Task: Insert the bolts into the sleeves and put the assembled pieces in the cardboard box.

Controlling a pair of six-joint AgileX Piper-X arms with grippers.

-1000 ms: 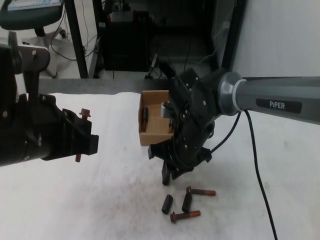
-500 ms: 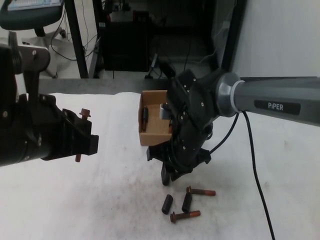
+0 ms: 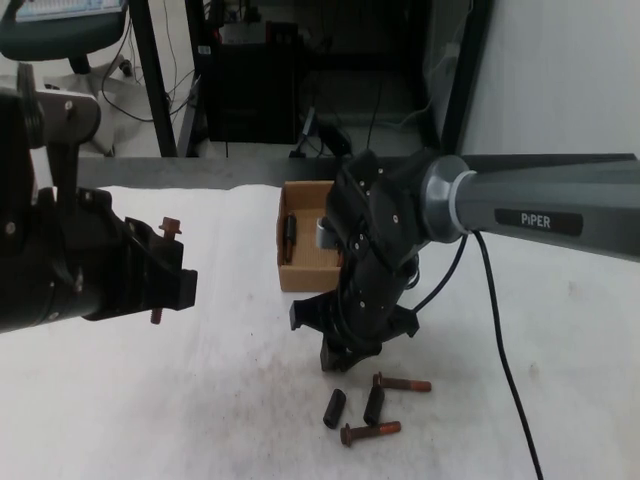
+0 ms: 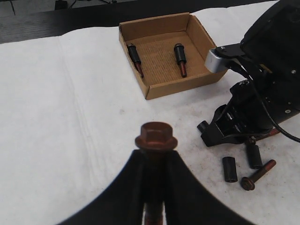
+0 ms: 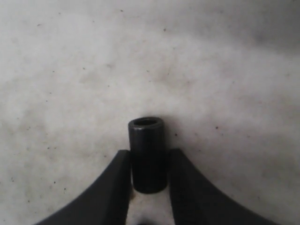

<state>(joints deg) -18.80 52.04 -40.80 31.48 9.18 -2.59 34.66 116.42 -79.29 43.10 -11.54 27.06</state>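
The left end effector [image 4: 155, 158] pinches a bolt [image 4: 155, 138], head up. The right end effector [image 5: 149, 157] pinches a sleeve [image 5: 147, 143] low over the tabletop [image 3: 200, 400]. The sleeve is well apart from the bolt, off to its right, near the cardboard box [image 3: 300, 274].

Soft, even light from above brightens the white table [image 3: 200, 410]; the shadow beneath the right tool [image 3: 335, 360] is faint, and the room [image 3: 300, 80] behind lies dim.

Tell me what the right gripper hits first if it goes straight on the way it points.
Likely the bare white cloth on the bench; the sleeve in the right gripper would touch it first.
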